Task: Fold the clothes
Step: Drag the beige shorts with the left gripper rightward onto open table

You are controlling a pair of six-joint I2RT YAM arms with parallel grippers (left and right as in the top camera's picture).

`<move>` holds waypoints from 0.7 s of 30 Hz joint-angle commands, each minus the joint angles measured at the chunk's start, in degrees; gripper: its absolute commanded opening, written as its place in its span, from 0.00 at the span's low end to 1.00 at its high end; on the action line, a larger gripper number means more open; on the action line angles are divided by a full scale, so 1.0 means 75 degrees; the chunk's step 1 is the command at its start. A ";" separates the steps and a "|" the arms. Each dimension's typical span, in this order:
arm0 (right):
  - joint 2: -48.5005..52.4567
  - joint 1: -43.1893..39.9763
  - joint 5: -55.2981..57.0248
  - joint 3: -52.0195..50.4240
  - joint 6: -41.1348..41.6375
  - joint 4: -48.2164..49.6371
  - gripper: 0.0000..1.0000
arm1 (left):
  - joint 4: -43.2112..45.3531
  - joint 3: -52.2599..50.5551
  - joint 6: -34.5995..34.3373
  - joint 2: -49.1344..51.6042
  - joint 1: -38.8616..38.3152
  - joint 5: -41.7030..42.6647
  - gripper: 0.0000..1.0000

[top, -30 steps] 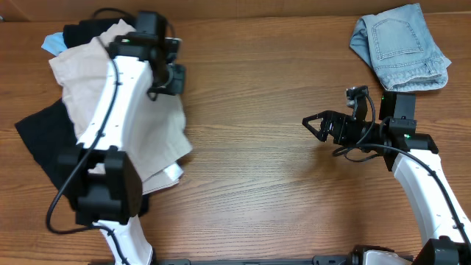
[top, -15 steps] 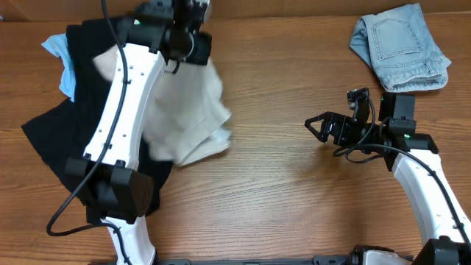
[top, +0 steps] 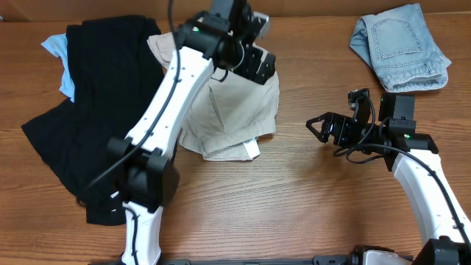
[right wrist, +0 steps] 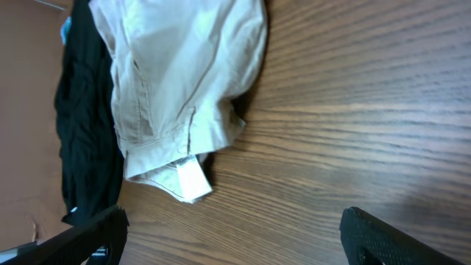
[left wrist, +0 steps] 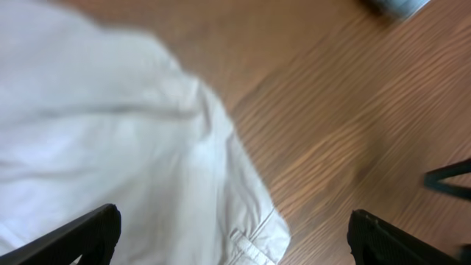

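Item 1: brown wood-grain table top (top: 294, 213), fills nrly whole overhead view; grain runs L–R. Item 2: pale tan flat strip (top: 29, 6), beyond table's far edge. Light: even, diffuse; soft shadows on table.

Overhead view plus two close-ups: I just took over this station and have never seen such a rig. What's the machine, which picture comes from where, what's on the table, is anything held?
Two white robot arms, each ending in a two-finger gripper. The wide picture looks down from a fixed camera; each close-up comes from a camera on one wrist, that arm's fingers showing at the bottom corners. On the table lie beige shorts in the middle, a black garment beside them with light-blue cloth at its edge, and denim shorts far right. The left gripper hangs over the beige shorts, fingers spread; the right gripper is open over bare wood. Neither seems to hold anything.
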 commanded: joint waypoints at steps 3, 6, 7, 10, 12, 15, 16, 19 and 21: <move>0.0009 0.0020 0.0592 0.0146 -0.0009 -0.0207 0.96 | -0.1390 0.0073 -0.0143 0.0152 0.0726 -0.1186 1.00; 0.0009 0.0020 0.0705 0.0146 -0.0012 -0.0224 0.96 | -0.2221 -0.0108 -0.0259 0.0154 0.1297 -0.2022 1.00; 0.0009 0.0020 0.0705 0.0146 -0.0012 -0.0198 0.96 | -0.2384 -0.0166 -0.0256 0.0154 0.1475 -0.2113 1.00; 0.0009 0.0020 0.0702 0.0146 -0.0009 -0.0108 0.96 | -0.2489 -0.0493 -0.0256 0.0154 0.2206 -0.2014 1.00; 0.0009 0.0020 0.0702 0.0146 -0.0009 -0.0108 0.96 | -0.2346 -0.0752 -0.0248 0.0154 0.2637 -0.1734 0.98; 0.0009 0.0020 0.0699 0.0146 -0.0009 -0.0105 0.96 | -0.1862 -0.1428 0.0181 0.0154 0.3095 -0.0711 0.84; 0.0009 0.0020 0.0699 0.0146 -0.0009 -0.0090 0.96 | -0.1641 -0.1708 0.0315 0.0154 0.3159 -0.0268 0.78; 0.0009 0.0020 0.0699 0.0146 -0.0009 -0.0079 0.96 | -0.1055 -0.2439 0.0551 0.0154 0.3177 0.0731 0.49; 0.0009 0.0020 0.0697 0.0146 -0.0006 -0.0090 0.96 | -0.0708 -0.2844 0.0542 0.0154 0.3136 0.0740 0.36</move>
